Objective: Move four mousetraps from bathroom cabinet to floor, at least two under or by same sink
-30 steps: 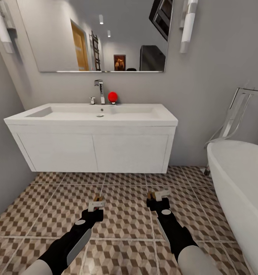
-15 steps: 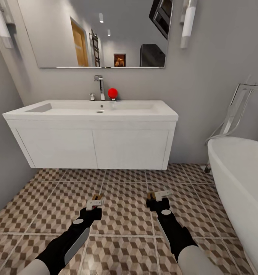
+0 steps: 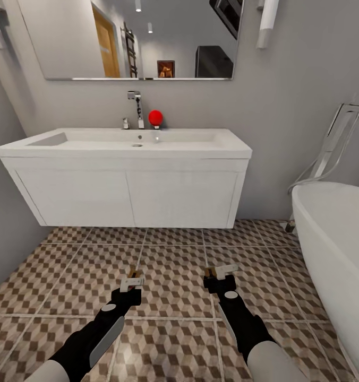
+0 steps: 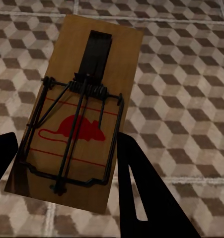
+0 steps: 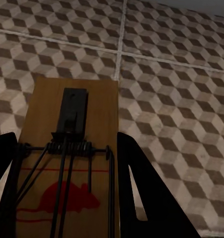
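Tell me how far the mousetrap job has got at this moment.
Done: none lies on the bathroom floor in view. In hand: the left gripper holds a mousetrap and the right gripper holds another mousetrap, both facing the bathroom sink. Left: setting these down by it, then the other two.

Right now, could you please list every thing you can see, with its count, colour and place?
mousetrap: two, brown wood with black wire, one in each gripper; second
bathroom sink: one, white, on the wall ahead
tap: one, chrome, behind the basin
ball: one, red, beside the tap
mirror: one, above the sink
bathtub: one, white, at right
bathroom floor: brown cube-pattern tiles
left gripper: black, over the floor
right gripper: black, over the floor
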